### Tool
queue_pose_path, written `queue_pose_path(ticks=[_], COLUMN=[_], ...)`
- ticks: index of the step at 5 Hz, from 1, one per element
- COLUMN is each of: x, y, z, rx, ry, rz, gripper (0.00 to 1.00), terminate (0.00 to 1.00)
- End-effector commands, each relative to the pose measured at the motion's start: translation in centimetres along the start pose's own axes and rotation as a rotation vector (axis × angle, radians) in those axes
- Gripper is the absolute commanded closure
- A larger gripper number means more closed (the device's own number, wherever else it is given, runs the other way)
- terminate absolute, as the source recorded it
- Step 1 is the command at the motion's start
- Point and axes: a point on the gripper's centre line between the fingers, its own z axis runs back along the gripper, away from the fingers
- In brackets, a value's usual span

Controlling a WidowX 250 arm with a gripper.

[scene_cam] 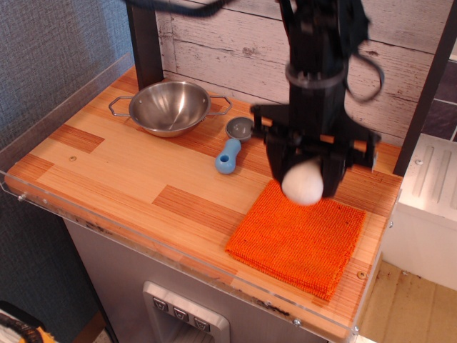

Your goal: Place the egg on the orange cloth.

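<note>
- We see the black end effector (308,171) clamped on the egg (303,181), its fingers on either side.
- The egg hangs above the back edge of the orange cloth (300,236), which lies flat on the table (128,171) just below the end effector.
- The egg looks nearly round; we cannot tell its long axis.
- To the left of the end effector in the view lie a blue-handled scoop (232,146) and a steel bowl (170,107).
- We find no readable writing.

1. The black arm hangs vertically from the top of the view, nearer the table's right edge.
2. The gripper (307,179) points straight down, its fingers (280,158) closed on the egg (303,182), which is clear of the table.
</note>
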Motion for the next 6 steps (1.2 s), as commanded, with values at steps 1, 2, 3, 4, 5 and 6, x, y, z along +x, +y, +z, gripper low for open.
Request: queue_pose_path(ticks=[1, 2, 3, 4, 5, 6], x=[-0.43, -0.63, -0.97, -1.1, -1.14, -0.79], y=[0.46, 0.51, 0.99, 1.25, 1.26, 1.03], z=[-1.72, -2.2, -2.62, -2.61, -2.39, -1.67], rx=[0.042, 0.017, -0.043, -0.039, -0.007, 0.012], ry=[-0.026, -0.047, -0.069, -0.06, -0.047, -0.063], rz=[-0.004, 0.014, 0.052, 0.038, -0.015, -0.056], gripper=[1.0, 1.0, 1.0, 0.0, 0.0, 0.0], terminate=[0.0, 0.0, 0.0, 0.0, 0.0, 0.0])
